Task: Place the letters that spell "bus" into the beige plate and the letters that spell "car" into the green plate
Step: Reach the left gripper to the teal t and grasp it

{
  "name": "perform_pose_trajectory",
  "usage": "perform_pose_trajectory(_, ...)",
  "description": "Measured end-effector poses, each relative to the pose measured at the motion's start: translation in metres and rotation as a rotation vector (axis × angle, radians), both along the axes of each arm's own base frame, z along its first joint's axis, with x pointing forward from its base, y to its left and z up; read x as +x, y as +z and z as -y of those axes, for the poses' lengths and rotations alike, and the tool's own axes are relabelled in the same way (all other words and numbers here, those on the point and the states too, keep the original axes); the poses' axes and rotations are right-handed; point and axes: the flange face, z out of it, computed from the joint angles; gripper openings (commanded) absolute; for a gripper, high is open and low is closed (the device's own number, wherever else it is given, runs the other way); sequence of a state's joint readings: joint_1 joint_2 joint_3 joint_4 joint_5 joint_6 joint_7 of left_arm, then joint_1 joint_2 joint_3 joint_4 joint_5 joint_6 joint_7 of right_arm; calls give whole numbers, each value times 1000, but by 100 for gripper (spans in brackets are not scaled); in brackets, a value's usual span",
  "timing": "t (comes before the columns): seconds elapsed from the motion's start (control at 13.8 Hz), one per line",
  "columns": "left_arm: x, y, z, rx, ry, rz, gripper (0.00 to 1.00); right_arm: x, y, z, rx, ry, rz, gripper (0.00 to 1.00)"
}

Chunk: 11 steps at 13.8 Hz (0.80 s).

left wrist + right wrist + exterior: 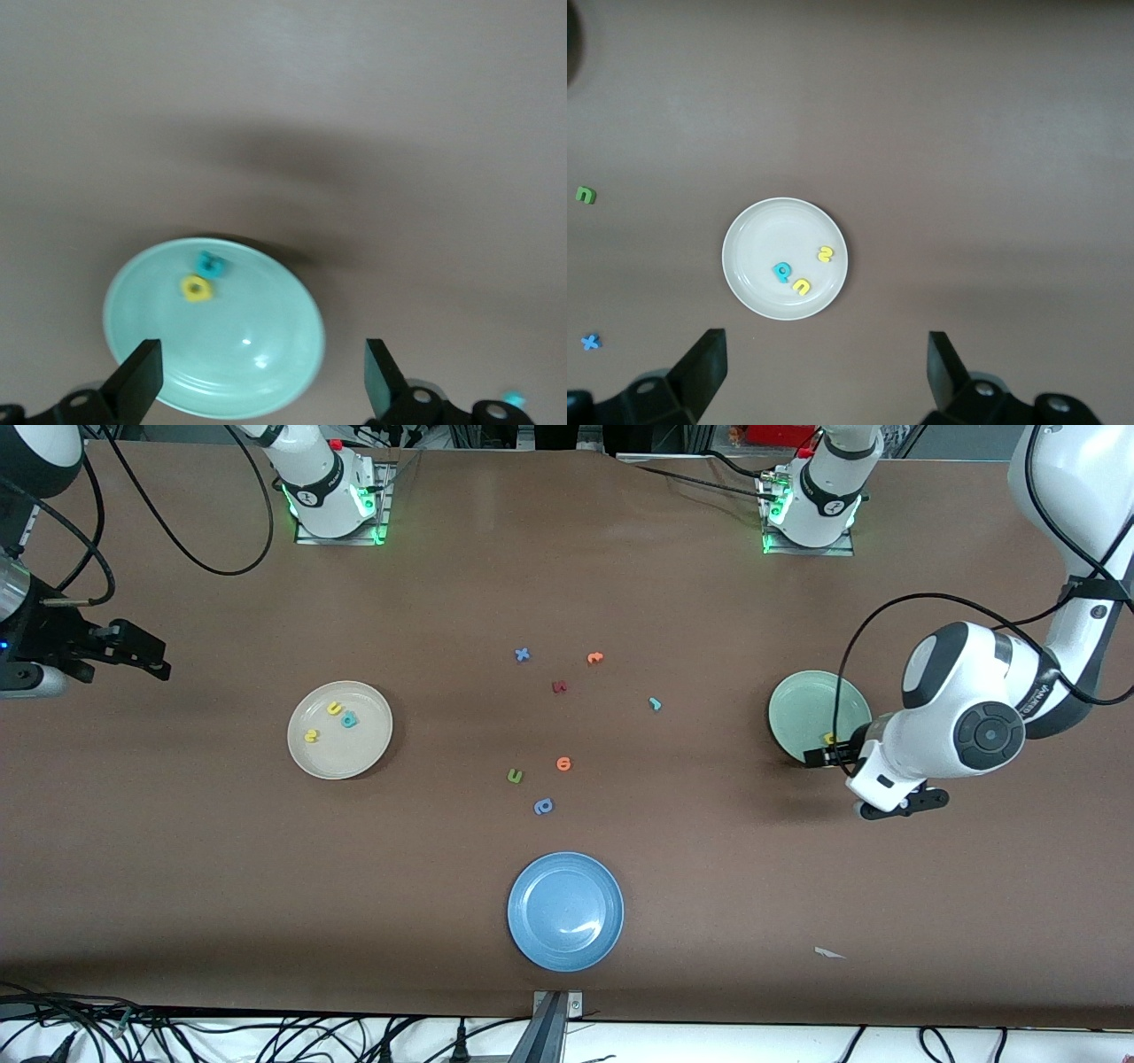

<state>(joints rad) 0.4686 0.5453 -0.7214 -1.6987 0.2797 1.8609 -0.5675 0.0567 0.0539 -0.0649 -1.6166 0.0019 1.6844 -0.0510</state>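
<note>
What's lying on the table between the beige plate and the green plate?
Front view: loose foam letters lie between the beige plate and the green plate, including a teal one.

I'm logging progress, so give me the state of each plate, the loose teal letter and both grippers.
beige plate: holds teal b, yellow u, yellow s.
green plate: holds a teal letter and a yellow letter.
blue plate: on the table.
teal letter on the table: loose, not yet plated.
left gripper: open, over the green plate.
right gripper: open, waiting.

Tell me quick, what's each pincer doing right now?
Left pincer: open, holding nothing, over the green plate.
Right pincer: open, holding nothing, near the beige plate.
</note>
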Motion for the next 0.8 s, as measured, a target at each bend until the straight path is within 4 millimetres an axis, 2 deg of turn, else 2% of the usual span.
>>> perform_pose_trajectory(0.22,-10,16,57,-8,76,9,100,-9,14,6,1,-10,5,100)
perform_pose_trajectory(0.36,-20,14,108,-1,122,23,99,-19,24,7,3,-11,-6,100)
perform_pose_trajectory(0.58,-40,-10,176,-13,190,20,99,-23,27,17,9,-31,-16,100)
perform_pose_trajectory(0.8,-68,-50,224,-28,200,-1,99,-24,25,23,9,-41,-27,100)
